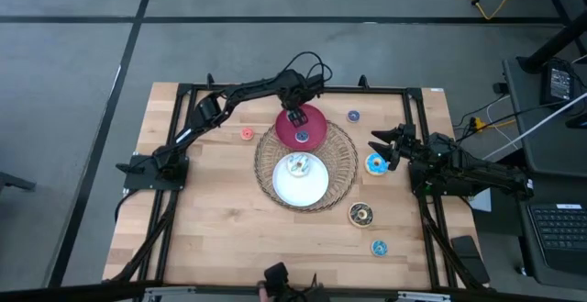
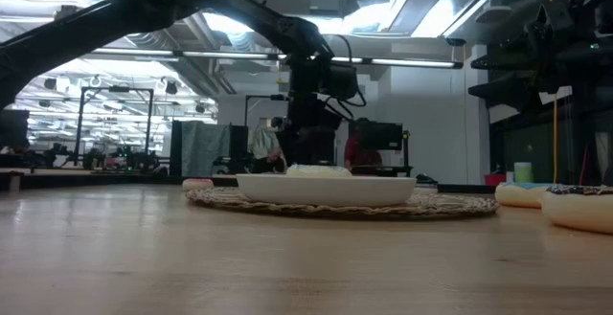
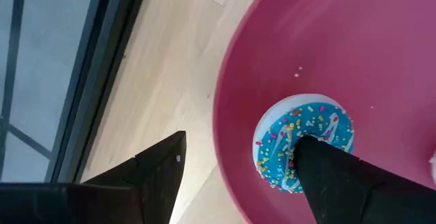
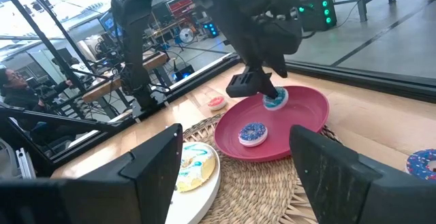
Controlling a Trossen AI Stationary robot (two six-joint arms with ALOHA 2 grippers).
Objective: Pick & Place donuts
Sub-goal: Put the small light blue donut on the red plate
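Left wrist view alone shows the open left claw (image 3: 238, 176) with only its right finger at a blue donut (image 3: 304, 142).

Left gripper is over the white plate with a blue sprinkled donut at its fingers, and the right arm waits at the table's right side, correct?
Not quite: the left gripper is over the red plate, not the white plate, as the high view shows. The blue sprinkled donut at its fingers and the right gripper waiting at the right side are correct.

Eight donuts (image 1: 375, 164), two plates (image 1: 315, 129), one wicker tray (image 1: 346, 160), two arms (image 1: 243, 92)
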